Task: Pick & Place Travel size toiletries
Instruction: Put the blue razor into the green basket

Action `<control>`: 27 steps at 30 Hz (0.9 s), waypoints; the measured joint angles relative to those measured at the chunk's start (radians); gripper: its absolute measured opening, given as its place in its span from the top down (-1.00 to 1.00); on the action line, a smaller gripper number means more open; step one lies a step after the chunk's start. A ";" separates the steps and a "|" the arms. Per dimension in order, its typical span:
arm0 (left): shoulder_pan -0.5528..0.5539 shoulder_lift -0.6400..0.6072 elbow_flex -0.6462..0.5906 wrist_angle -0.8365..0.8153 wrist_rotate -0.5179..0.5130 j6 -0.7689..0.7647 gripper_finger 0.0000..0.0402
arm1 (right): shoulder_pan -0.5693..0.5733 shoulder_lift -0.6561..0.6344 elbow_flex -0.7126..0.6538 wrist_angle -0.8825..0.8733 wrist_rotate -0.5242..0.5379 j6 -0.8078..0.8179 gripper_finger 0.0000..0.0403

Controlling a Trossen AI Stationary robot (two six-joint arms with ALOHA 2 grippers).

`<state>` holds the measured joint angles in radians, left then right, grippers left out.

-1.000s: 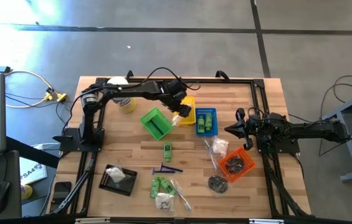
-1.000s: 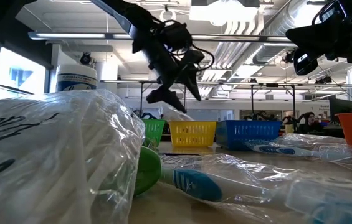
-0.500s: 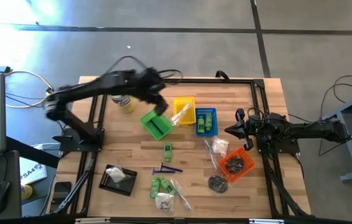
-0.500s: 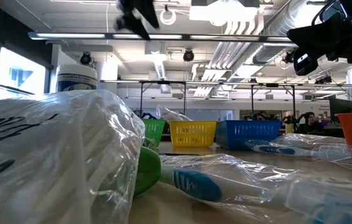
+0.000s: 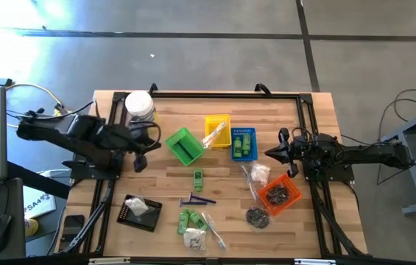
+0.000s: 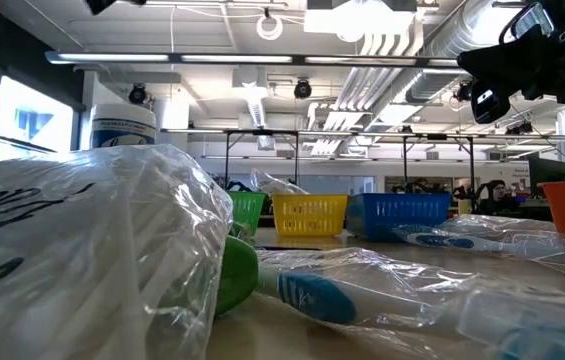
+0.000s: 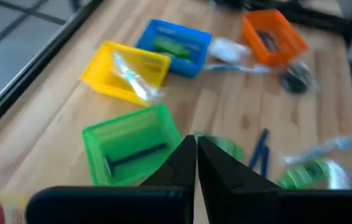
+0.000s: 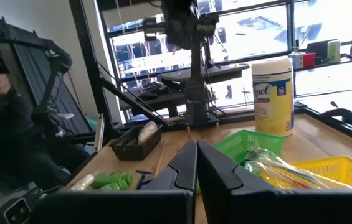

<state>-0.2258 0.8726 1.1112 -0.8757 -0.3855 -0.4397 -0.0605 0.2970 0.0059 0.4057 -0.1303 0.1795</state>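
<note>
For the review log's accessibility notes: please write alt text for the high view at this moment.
Overhead view of a wooden table: both arms are pulled back to its sides, left gripper and right gripper with jaws shut and empty. Green basket, yellow basket, blue basket and orange basket sit mid-table, with small toiletries scattered nearer the front.

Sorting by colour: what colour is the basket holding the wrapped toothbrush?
Yellow basket, clearest in the high view.

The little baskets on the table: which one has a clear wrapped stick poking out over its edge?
The yellow basket, between the green basket and the blue basket. Its clear packet leans over the rim; the others' contents lie inside.
</note>
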 joint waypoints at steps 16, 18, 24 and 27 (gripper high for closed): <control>-0.101 -0.407 -0.801 0.857 0.043 0.384 1.00 | 0.000 0.004 0.000 0.000 0.020 -0.009 0.98; -0.101 -0.460 -0.829 0.860 0.039 0.384 1.00 | 0.000 0.004 0.000 0.000 0.020 -0.009 0.98; -0.101 -0.637 -0.908 0.843 0.017 0.395 1.00 | 0.000 0.004 0.000 -0.001 0.023 -0.008 0.98; -0.101 -0.713 -0.937 0.814 0.004 0.409 1.00 | 0.000 0.004 0.000 -0.014 0.024 -0.008 0.98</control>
<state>-0.3271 0.1598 0.1738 -0.0619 -0.3813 -0.0303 -0.0606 0.3008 0.0058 0.3914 -0.1060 0.1711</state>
